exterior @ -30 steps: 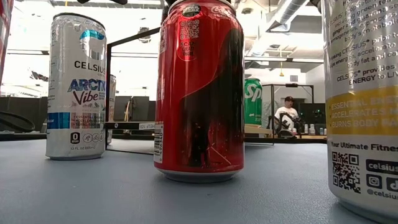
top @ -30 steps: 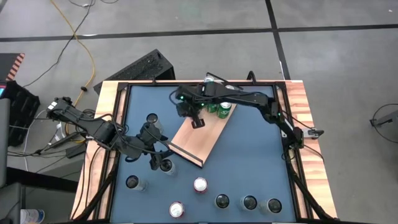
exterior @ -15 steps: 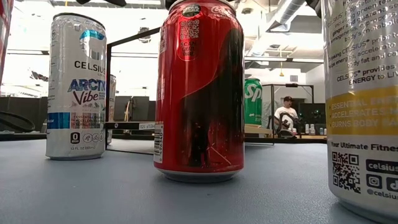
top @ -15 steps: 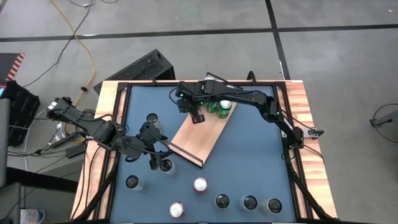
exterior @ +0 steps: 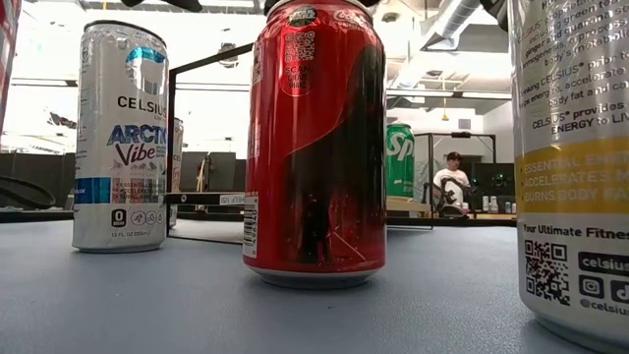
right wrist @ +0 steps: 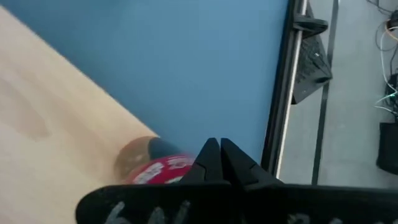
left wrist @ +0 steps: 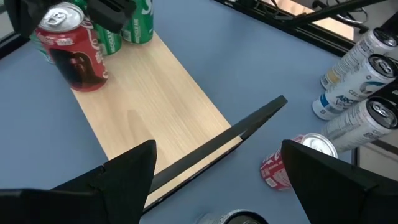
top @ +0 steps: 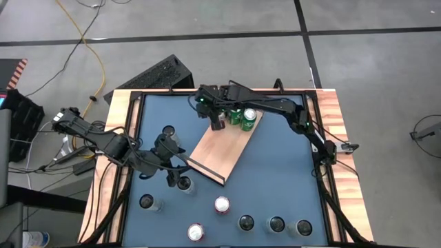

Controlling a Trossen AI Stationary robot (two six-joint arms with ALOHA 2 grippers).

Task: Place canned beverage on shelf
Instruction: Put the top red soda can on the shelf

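The shelf (top: 222, 148), a light-wood board with a dark lip, lies slantwise on the blue tabletop. Two green cans (top: 242, 118) stand at its far end. A red can (left wrist: 74, 50) stands on the board beside them. My right gripper (top: 218, 122) is above that red can (right wrist: 158, 169), its fingers shut in the right wrist view (right wrist: 219, 144). My left gripper (top: 172, 178) is open and empty (left wrist: 214, 186), just off the shelf's near lip (left wrist: 217, 140). My right gripper's shut fingers (right wrist: 208, 158) stand right at the top of the red can, which stays upright on the board. I cannot tell whether they touch it.
Loose cans stand about the table: a tall one (top: 168, 132) at the left, one (top: 184, 184) by my left gripper, a red one (top: 222, 204), and several along the near edge (top: 276, 224). The low view shows a red can (exterior: 314, 147) close up and a person (exterior: 454, 182) far behind.
My right gripper has moved along the shelf toward the table's far edge, closer to the green cans.
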